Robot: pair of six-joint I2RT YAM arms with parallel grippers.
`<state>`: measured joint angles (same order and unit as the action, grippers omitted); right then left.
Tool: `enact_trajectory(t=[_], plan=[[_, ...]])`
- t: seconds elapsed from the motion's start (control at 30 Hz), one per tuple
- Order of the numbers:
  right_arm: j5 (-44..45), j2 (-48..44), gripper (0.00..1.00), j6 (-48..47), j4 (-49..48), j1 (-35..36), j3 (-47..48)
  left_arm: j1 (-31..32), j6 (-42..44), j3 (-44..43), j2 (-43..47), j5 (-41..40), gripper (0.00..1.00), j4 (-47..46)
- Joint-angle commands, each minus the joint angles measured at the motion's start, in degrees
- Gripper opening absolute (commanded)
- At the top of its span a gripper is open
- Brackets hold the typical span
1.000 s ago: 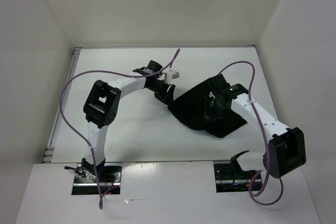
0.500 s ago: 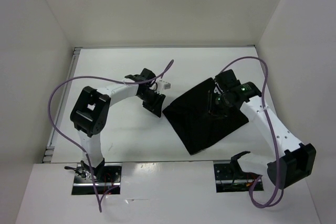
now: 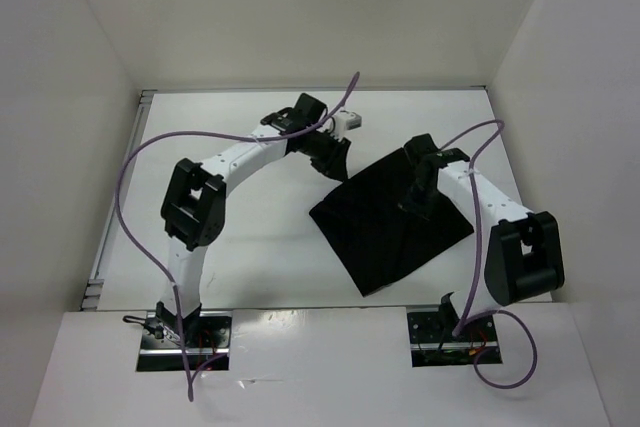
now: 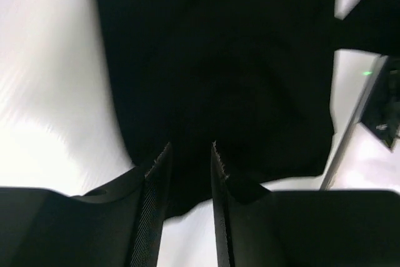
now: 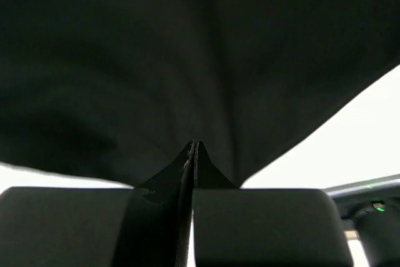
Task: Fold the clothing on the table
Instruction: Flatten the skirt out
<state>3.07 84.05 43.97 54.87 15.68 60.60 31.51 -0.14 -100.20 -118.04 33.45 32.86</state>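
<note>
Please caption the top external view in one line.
A black garment lies on the white table, left gripper by its far edge, right gripper above it.

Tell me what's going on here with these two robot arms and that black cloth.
Two robot arms are working on folding the clothing, which lies spread as a rough square on the right half of the table. The right gripper is closed over the cloth's right part, and the cloth lies flat below it, not pinched. The left gripper is above the cloth's far left edge with its jaws slightly apart. Whether it has caught any fabric is unclear.
</note>
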Motion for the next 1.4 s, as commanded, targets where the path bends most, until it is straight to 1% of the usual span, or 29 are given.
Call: enact_trajectory(t=[0.0,0.03,0.1,0.2,0.3,0.37,0.43,0.47,0.53,0.57,0.63,0.67,0.7,0.77,0.8,0.87,0.97,1.0,1.03,1.07,1.1,1.13,1.17,1.2,1.23,1.27,1.3,1.33,1.37], plan=[[-2.2,1.5,0.00,4.5,-6.3,-4.0,-3.4,2.4,0.9,-3.6,-3.7,8.7,0.38,-3.2],[-4.5,1.5,0.00,5.1,-8.5,-6.3,-5.6,2.4,0.1,-3.6,-4.7,10.0,0.37,-4.2],[-8.8,2.2,0.00,6.7,-10.7,-7.9,-7.2,2.4,-0.6,-2.3,-6.4,10.1,0.37,-6.0],[-8.2,2.8,0.00,10.0,-12.1,-7.9,-8.0,1.8,-2.6,-0.4,-8.3,8.8,0.36,-7.8],[-7.5,3.4,0.00,10.8,-12.6,-7.9,-7.4,0.4,-4.3,1.2,-11.1,9.4,0.36,-7.8],[-7.5,5.8,0.00,10.8,-12.1,-7.9,-6.7,0.4,-5.7,2.0,-11.9,9.4,0.36,-6.6],[-6.9,7.9,0.00,10.3,-11.5,-8.6,-5.0,-0.1,-6.4,4.7,-11.9,6.9,0.36,-5.5],[-6.2,9.2,0.00,10.3,-10.8,-8.6,-4.4,-0.1,-7.0,5.4,-11.9,3.6,0.36,-4.6],[-6.1,13.9,0.00,8.6,-10.8,-9.3,-2.3,-0.9,-7.0,9.1,-10.4,1.9,0.36,-3.2],[-6.1,15.7,0.00,8.0,-10.1,-10.8,-1.5,-0.9,-7.0,11.0,-9.6,1.3,0.36,-3.2],[-6.1,21.1,0.00,6.2,-10.1,-11.9,1.2,-2.9,-8.6,15.0,-6.4,0.1,0.36,-3.9],[-6.1,22.8,0.00,5.7,-10.1,-12.4,2.2,-3.6,-8.6,19.0,-4.2,0.1,0.36,-3.9],[-6.1,25.9,0.00,5.7,-10.7,-13.0,4.7,-4.1,-9.2,20.8,-3.1,0.1,0.36,-3.9],[-6.7,28.7,0.00,4.4,-11.5,-13.0,8.1,-4.9,-9.8,23.9,-0.2,0.1,0.36,-3.9],[-6.7,29.9,0.00,3.7,-12.0,-13.6,12.2,-5.7,-9.8,26.1,0.6,0.1,0.36,-3.9],[-7.4,34.2,0.00,2.2,-12.0,-13.6,17.2,-6.3,-10.5,27.7,2.6,1.6,0.36,-5.2],[-12.5,39.2,0.00,-0.7,-13.6,-13.6,30.4,-7.0,-11.0,28.2,1.6,3.3,0.36,-6.5],[-15.7,39.8,0.00,-1.8,-16.3,-13.6,32.5,-7.8,-11.5,27.1,0.6,4.0,0.36,-7.0],[-17.3,39.8,0.00,-2.8,-17.8,-13.6,34.6,-7.8,-11.5,26.1,-0.5,5.8,0.36,-8.2],[-19.1,40.6,0.00,-5.4,-19.5,-13.6,37.8,-9.2,-13.1,23.5,-3.1,7.1,0.36,-8.9],[-23.1,40.6,0.00,-6.9,-21.5,-13.6,38.9,-9.8,-13.8,21.7,-4.6,8.4,0.36,-9.5],[-23.8,39.8,0.00,-8.2,-22.6,-13.6,40.1,-10.4,-14.6,19.9,-5.9,9.2,0.36,-10.2],[-23.8,38.6,0.00,-10.5,-21.9,-13.6,43.1,-11.6,-16.3,18.0,-7.9,9.2,0.36,-10.2],[-22.2,37.5,0.00,-11.5,-20.8,-13.6,44.2,-12.3,-16.3,14.2,-7.9,9.9,0.36,-9.0],[-20.9,36.0,0.00,-12.6,-18.7,-13.6,44.8,-12.8,-17.0,13.1,-7.3,10.6,0.37,-9.0],[-19.7,31.9,0.02,-13.5,-17.9,-13.6,44.3,-13.3,-17.0,13.1,-5.9,10.6,0.37,-9.0],[-18.6,29.4,0.07,-14.9,-17.3,-13.6,43.1,-13.9,-17.0,13.1,-4.1,10.6,0.40,-9.0],[-17.1,27.0,0.14,-15.6,-16.3,-13.6,39.9,-13.9,-17.0,14.2,0.1,10.6,0.43,-9.0],[-17.1,24.6,0.21,-16.3,-15.7,-13.6,37.9,-13.9,-17.0,15.2,2.3,10.6,0.52,-8.3]])
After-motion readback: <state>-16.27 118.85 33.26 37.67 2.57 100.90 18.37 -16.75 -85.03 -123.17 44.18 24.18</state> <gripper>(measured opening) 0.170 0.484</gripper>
